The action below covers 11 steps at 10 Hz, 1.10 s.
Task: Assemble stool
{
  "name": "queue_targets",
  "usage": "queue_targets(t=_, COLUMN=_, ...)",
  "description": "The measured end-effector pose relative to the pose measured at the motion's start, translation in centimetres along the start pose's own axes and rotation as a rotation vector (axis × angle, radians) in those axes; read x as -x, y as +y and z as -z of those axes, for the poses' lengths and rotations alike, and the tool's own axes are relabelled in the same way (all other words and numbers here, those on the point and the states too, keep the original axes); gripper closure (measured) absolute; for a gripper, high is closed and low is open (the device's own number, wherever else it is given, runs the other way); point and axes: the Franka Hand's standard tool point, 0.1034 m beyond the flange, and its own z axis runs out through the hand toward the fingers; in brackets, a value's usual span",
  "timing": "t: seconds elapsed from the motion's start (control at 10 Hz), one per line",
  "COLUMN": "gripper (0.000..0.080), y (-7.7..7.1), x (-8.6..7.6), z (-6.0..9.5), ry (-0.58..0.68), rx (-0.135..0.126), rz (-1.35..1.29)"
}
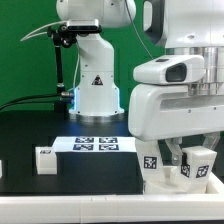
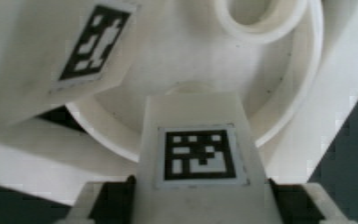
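black table (image 1: pixel 30 130), green backdrop (image 1: pixel 22 55), leg (image 2: pixel 197 140) in jaws

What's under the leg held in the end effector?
The seat disc lies under the leg in the end effector: its rim and a round recess show. The leg covers where they meet, so contact cannot be seen.

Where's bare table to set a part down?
Free: bare black table in front of the marker board, beside the loose leg. Crowded: exterior view's right, where fingers hold another leg by the seat.
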Motion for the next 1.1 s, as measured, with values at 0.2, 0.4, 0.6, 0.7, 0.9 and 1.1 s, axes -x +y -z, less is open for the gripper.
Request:
queue_targets(t=0.2, gripper=0.0462, y=0.8, x=-0.4, z=0.0, ry=0.009, rx=0.01, rz=-0.264)
queue_targets(t=0.4, gripper=0.0462, y=1.9, x=-0.3, z=0.0, ry=0.018, rx=0.03, rz=-0.602)
queue_targets(t=0.6, gripper=0.0462, y=2.6, x=0.1, z=0.1, ry=0.01, rx=0.036, rz=-0.866)
queue_targets(t=0.7, gripper=0.0462, y=3.1, x=0.2, z=0.1, ry=0.009, rx=0.029, rz=-1.023)
queue_targets(t=0.9, gripper=0.0462, y=3.4, x=0.5, z=0.1, ry=0.005, rx=0.038, rz=-1.159)
queue_targets(t=1.1, gripper=0.0462, y=3.3, x=0.5, z=0.3, ry=0.029, rx=0.098, rz=-1.173)
